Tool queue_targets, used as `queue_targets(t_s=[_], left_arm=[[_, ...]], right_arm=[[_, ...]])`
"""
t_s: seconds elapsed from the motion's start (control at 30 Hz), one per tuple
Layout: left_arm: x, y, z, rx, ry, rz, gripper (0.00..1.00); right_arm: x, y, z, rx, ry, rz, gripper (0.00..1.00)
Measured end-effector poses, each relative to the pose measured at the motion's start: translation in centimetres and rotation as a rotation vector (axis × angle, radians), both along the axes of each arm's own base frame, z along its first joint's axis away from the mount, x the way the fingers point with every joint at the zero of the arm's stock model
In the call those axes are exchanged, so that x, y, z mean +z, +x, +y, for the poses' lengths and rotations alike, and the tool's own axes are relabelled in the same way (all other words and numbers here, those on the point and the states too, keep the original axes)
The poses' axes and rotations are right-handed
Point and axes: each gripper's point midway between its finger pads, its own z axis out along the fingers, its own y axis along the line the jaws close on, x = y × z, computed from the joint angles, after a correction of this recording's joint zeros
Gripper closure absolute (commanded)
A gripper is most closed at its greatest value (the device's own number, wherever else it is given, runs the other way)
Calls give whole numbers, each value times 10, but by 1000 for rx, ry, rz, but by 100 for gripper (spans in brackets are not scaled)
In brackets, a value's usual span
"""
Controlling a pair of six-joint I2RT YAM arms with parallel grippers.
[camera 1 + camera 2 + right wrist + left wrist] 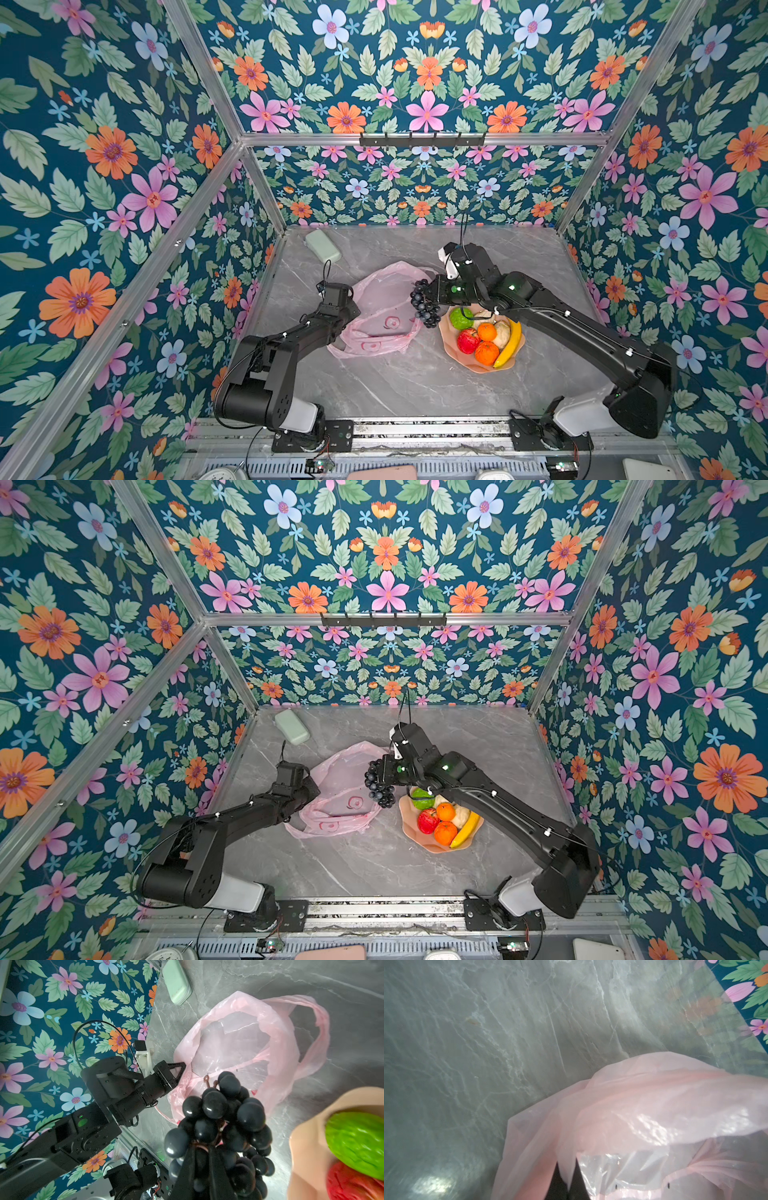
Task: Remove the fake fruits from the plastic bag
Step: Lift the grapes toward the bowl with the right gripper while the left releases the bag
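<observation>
The pink plastic bag [382, 316] [340, 800] lies crumpled mid-table, mouth open; no fruit shows inside it in the right wrist view [239, 1043]. My left gripper [352, 306] [566, 1169] is shut on a fold of the bag's edge. My right gripper [430, 296] [202, 1147] is shut on the dark grape bunch [424, 305] [378, 787] [224, 1118], which hangs between the bag and the peach bowl [459, 360]. In the bowl lie a green bumpy fruit [461, 318], a red apple [468, 340], two oranges [486, 352], a banana [509, 345] and a cream piece [502, 332].
A pale green box [323, 246] lies at the back left corner of the grey marble table [395, 386]. Flowered walls close in three sides. A black hook rail [422, 140] runs along the back wall high up.
</observation>
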Motion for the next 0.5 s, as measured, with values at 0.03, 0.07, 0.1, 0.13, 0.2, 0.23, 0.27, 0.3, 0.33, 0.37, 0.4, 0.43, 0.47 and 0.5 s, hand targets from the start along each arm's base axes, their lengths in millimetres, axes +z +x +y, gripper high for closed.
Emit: queue_targets(t_s=[0.03,0.07,0.1,0.13,0.2,0.23,0.27,0.3,0.33,0.37,0.4,0.43,0.47,0.5], left_arm=[[1,1,0,0,1,-2,100],[1,2,0,-1,3,-3,100],[1,2,0,-2,4,-3,100],[1,2,1,-2,5,-3,100],[1,1,2,-6,12,3,100],[1,0,2,-8,16,5,100],[1,0,2,-12,20,5,100],[2,0,2,-12,21,3,100],[2,-1,2,-12,22,3,100],[3,0,2,-15,23,1,100],[4,0,2,-16,24,0,100],[4,0,2,-18,25,-2,100],[5,0,2,-22,27,-5,100],[6,-1,2,-25,29,-6,100]], right_arm=[[0,-4,-6,-5,-7,-2,88],[-1,-8,-12,-12,-15,-3,88],[-2,-11,-17,-18,-23,-3,88],[-4,-14,-22,-23,-32,-1,88],[-7,-20,-31,-31,-48,0,88],[-9,-25,-36,-32,-55,4,88],[-10,-28,-40,-32,-64,2,88],[-11,-30,-44,-37,-71,1,88],[-14,-33,-48,-39,-83,-1,88],[-17,-36,-51,-38,-89,3,88],[-19,-37,-54,-37,-98,4,88],[-22,-39,-56,-38,-106,5,88],[-25,-41,-59,-35,-117,5,88],[-28,-43,-62,-34,-126,3,88]])
